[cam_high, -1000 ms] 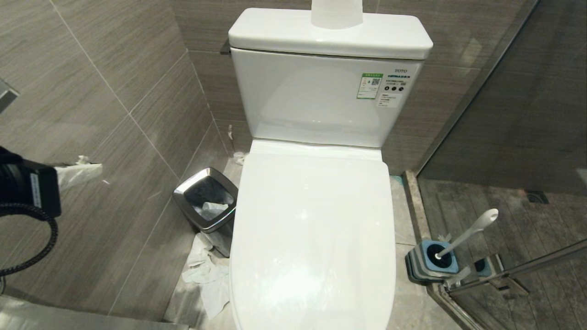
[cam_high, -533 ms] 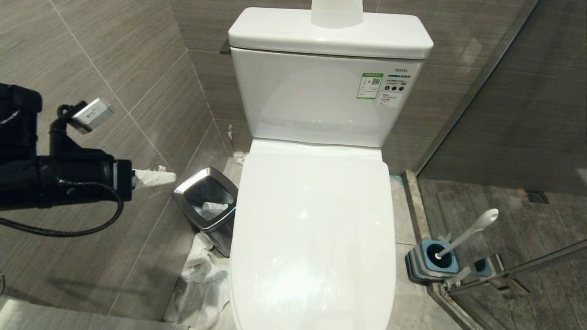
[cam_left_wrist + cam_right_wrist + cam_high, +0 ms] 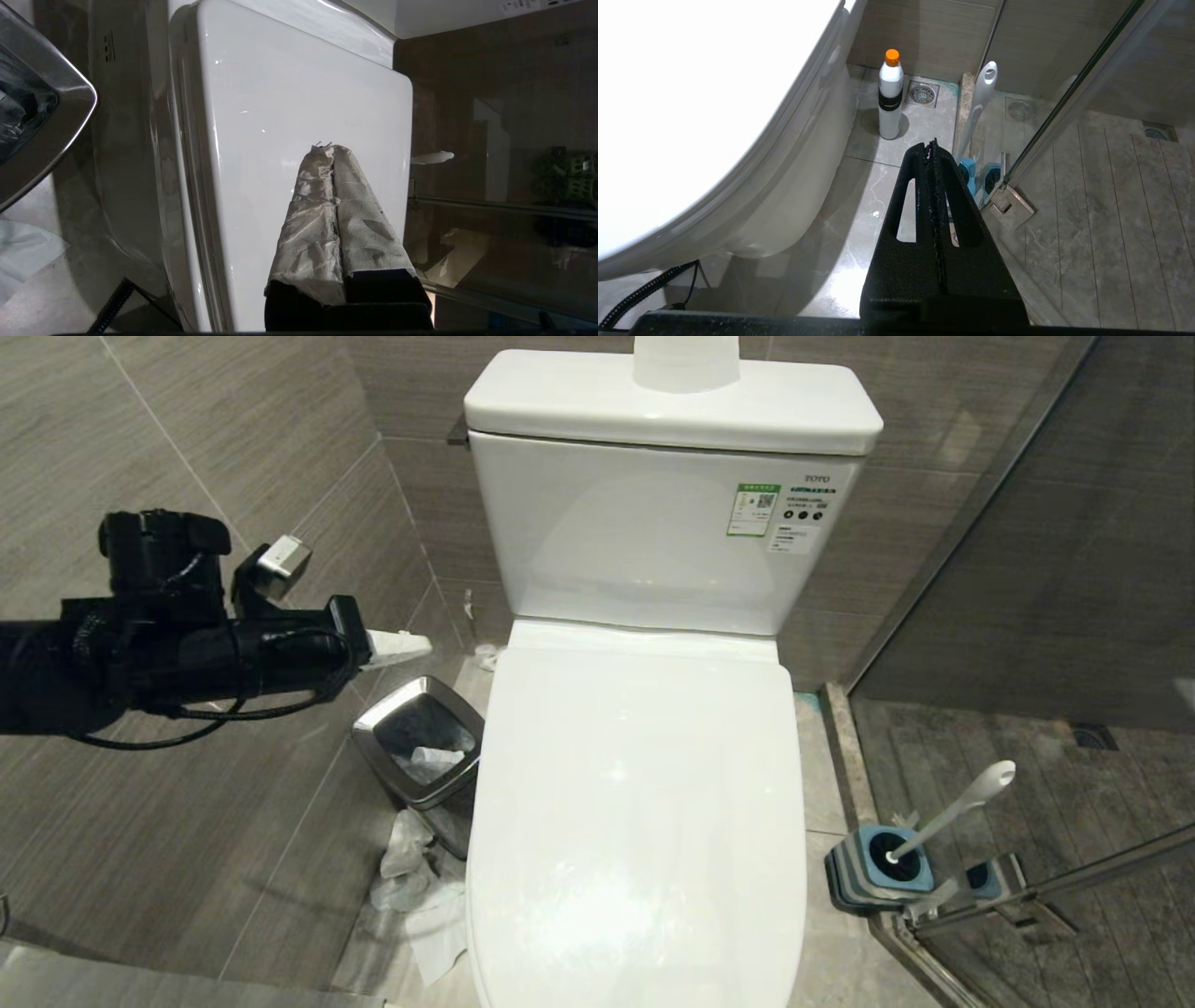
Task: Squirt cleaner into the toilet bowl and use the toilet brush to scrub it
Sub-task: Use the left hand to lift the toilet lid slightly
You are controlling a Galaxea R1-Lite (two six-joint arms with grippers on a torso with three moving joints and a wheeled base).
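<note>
The toilet bowl (image 3: 635,803) fills the middle of the head view, its white lid down, so the basin is hidden. My left gripper (image 3: 411,644) reaches in level from the left, above the bin and short of the lid's left edge. It is shut, both fingers wrapped in white paper (image 3: 331,150), with the lid (image 3: 280,116) behind them. The cleaner (image 3: 890,95), a pale bottle with an orange cap, stands on the floor beside the toilet. The toilet brush (image 3: 952,817) leans in its blue holder (image 3: 878,868) at the right. My right gripper (image 3: 930,144) is shut and empty, low over the floor near the brush (image 3: 978,107).
A chrome-rimmed bin (image 3: 420,742) stands against the toilet's left side, with crumpled paper (image 3: 420,896) on the floor before it. A glass shower door (image 3: 1027,887) and its hinge close off the right. A paper roll (image 3: 686,362) sits on the tank. A floor drain (image 3: 922,93) lies behind the cleaner.
My left arm has swung in from the left edge, come down and stretched toward the toilet; its paper-wrapped tip now hangs above the bin. Nothing else has moved.
</note>
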